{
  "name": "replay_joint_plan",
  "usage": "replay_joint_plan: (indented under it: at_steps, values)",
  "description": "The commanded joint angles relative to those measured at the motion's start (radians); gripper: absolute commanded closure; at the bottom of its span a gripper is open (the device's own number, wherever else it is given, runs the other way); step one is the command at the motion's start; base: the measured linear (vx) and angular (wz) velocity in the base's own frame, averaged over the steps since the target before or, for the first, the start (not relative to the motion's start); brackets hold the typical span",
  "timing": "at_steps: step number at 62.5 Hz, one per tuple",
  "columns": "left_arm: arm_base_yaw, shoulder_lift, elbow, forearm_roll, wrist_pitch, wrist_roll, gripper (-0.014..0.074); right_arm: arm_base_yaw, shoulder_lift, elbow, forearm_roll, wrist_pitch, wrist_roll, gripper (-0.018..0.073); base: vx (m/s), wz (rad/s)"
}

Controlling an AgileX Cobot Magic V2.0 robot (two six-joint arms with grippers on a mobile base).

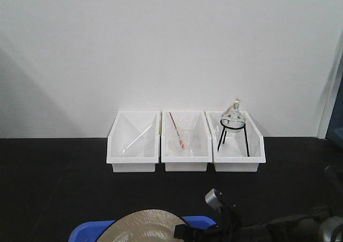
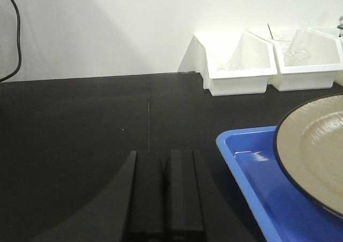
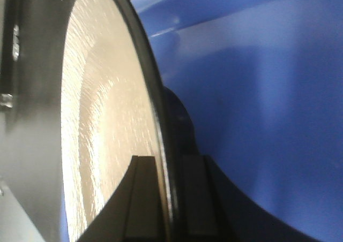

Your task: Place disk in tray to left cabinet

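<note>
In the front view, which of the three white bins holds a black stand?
The rightmost bin, with a glass flask atop the black tripod. The middle bin holds a beaker; the left bin a clear rod.

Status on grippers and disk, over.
Left gripper shut, empty. Right gripper shut on disk rim, over tray. Left cabinet out of view. White bins far behind.

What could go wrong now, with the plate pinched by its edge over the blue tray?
1. The right gripper holds the glossy disk only by its thin rim, so it may slip or swing in the jaws.
2. The disk nearly fills the tray, so it could settle on the raised rim instead of lying flat.
3. The left gripper, shut, sits clear of the tray's corner but might nudge it if it moved in.
</note>
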State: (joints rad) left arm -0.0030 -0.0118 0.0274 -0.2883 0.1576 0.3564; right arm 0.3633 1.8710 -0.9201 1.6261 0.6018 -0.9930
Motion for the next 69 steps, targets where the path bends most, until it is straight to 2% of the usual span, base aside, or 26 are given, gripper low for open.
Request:
replay_joint_plan:
  at_steps: [1, 10, 16, 27, 36, 39, 46, 52, 69]
  values:
    - [0.0, -0.015, 0.013, -0.011, -0.082, -0.003, 0.0596, -0.002, -0.055, -0.034, 0.024, 0.064, -0.015, 0.0359, 0.0, 0.0]
    - [0.0, -0.015, 0.013, -0.011, -0.082, -0.003, 0.0596, -0.004, -0.055, -0.034, 0.01, 0.029, -0.06, 0.0207, 0.0, 0.0]
    - [0.0, -0.015, 0.013, -0.011, -0.082, -0.003, 0.0596, -0.004, -0.059, -0.034, 0.011, -0.03, -0.156, 0.013, 0.0, 0.0]
    - [0.0, -0.015, 0.013, -0.011, -0.082, -0.003, 0.0596, -0.004, -0.093, -0.035, 0.043, -0.236, -0.419, 0.011, 0.0, 0.0]
    - [0.0, -0.015, 0.013, -0.011, -0.082, -0.003, 0.0596, -0.004, -0.141, -0.035, 0.162, -0.458, -0.636, 0.011, 0.0, 0.0]
    - [0.0, -0.015, 0.013, -0.011, -0.082, -0.003, 0.0596, -0.004, -0.16, -0.035, 0.161, -0.549, -0.686, 0.0111, 0.0, 0.0]
    - [0.0, -0.015, 0.013, -0.011, -0.082, -0.003, 0.0596, -0.004, -0.216, -0.034, 0.16, -0.717, -0.708, 0.0111, 0.0, 0.0]
    - [0.0, -0.015, 0.013, -0.011, -0.082, -0.003, 0.0596, -0.004, -0.283, -0.034, 0.158, -0.798, -0.706, 0.0111, 0.0, 0.0]
    - [0.0, -0.015, 0.013, -0.011, -0.082, -0.003, 0.0596, -0.004, -0.583, 0.061, 0.158, -0.819, -0.71, 0.0158, 0.0, 0.0]
